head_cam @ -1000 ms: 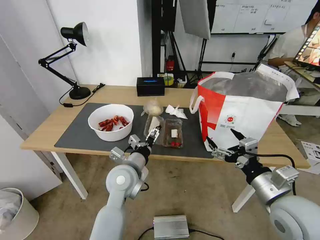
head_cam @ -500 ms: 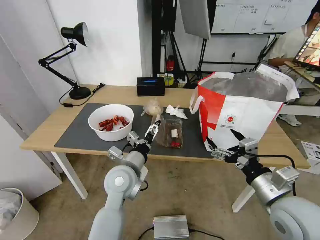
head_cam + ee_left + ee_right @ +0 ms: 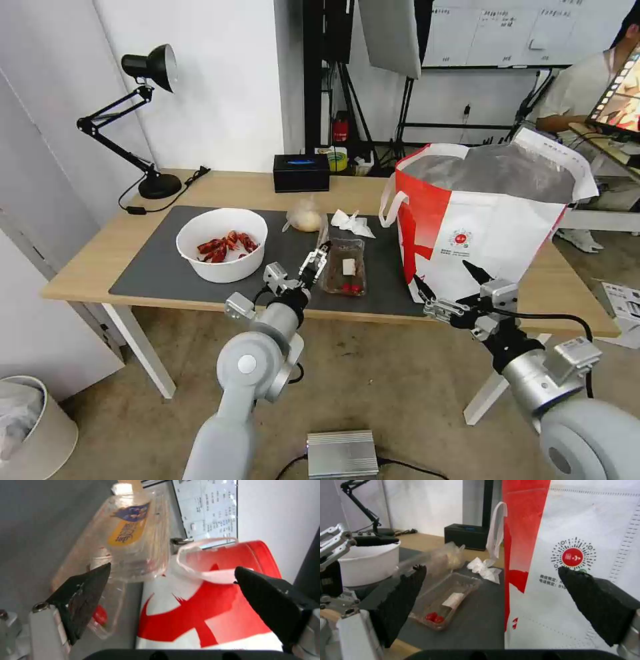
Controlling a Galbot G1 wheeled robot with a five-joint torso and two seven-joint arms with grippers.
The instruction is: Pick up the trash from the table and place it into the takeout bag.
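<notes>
Head view shows our left claw (image 3: 316, 259) at the near edge of the clear hinged tray (image 3: 345, 267), its fingers spread wide — one tip beside the raised lid, nothing gripped. The tray lies on the dark mat (image 3: 153, 267) of the counter (image 3: 93, 257), just left of the takeout bag (image 3: 487, 227). Behind it sit the knotted bag (image 3: 305, 217) and the crumpled tissue (image 3: 352, 223); the white bowl (image 3: 221, 244) of crayfish shells stands further left. Our right claw (image 3: 448, 291) hangs wide open before the bag's front panel — holding nothing.
</notes>
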